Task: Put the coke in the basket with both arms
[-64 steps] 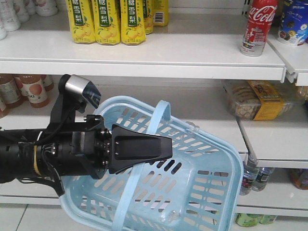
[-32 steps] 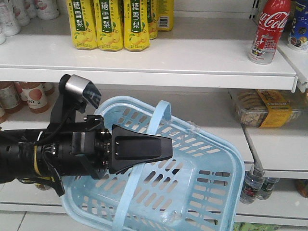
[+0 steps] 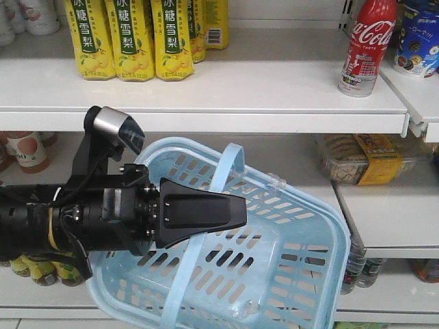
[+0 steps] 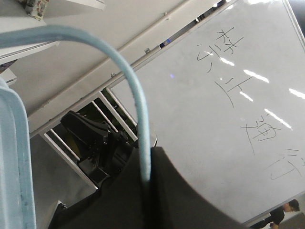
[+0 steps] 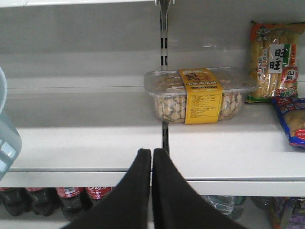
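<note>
On the top white shelf [image 3: 274, 82], near its right edge: small red can with white "Coca-Cola" script, upright, well apart from the basket. Toward the same shelf's left end: tall yellow cartons [image 3: 123, 38] with Chinese lettering on green. One shelf down, by its right edge: clear plastic tub [image 3: 363, 159] of pale snack pieces under a yellow paper band, print too small to read. Beside the tub in the right wrist view: snack bag [image 5: 274, 59] marked "旺旺". Lower left of the tub: light-blue slotted plastic basket [image 3: 322, 205], tilted, slotted floor in plain view. Black left gripper [image 3: 241, 211] clamped on its thin hoop handle [image 4: 138, 95]. Black right gripper [image 5: 151, 155] with jaws pressed together, holding nothing, facing the tub. Behind the handle, left wrist view: whiteboard [image 4: 228, 119] with handwritten Chinese characters.
</note>
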Robot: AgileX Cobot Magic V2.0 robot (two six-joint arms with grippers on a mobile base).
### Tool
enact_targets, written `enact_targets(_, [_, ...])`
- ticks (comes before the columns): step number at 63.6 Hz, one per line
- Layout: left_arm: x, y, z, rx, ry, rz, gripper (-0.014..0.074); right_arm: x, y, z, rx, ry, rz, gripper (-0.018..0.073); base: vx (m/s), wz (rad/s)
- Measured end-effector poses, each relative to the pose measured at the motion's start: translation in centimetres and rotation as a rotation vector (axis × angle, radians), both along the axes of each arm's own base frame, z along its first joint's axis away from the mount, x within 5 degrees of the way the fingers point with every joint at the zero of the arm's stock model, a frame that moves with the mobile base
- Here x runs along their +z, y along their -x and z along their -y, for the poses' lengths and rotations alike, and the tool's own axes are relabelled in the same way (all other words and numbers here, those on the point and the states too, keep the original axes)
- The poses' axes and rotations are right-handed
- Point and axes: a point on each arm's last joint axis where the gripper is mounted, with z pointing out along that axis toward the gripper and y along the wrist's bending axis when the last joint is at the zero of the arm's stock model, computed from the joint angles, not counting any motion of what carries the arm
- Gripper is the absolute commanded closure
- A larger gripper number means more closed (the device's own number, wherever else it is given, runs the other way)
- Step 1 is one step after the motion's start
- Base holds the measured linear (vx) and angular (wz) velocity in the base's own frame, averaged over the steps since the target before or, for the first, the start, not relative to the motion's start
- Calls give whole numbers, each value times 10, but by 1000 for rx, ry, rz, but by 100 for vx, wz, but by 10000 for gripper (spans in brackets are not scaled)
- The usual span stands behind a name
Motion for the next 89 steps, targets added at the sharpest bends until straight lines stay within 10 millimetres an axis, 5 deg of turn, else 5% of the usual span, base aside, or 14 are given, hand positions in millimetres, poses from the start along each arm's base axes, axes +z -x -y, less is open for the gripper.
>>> enact_targets(89, [0,0,0,0,0,0,603,0,0,0,0,0,0,564,3,-2])
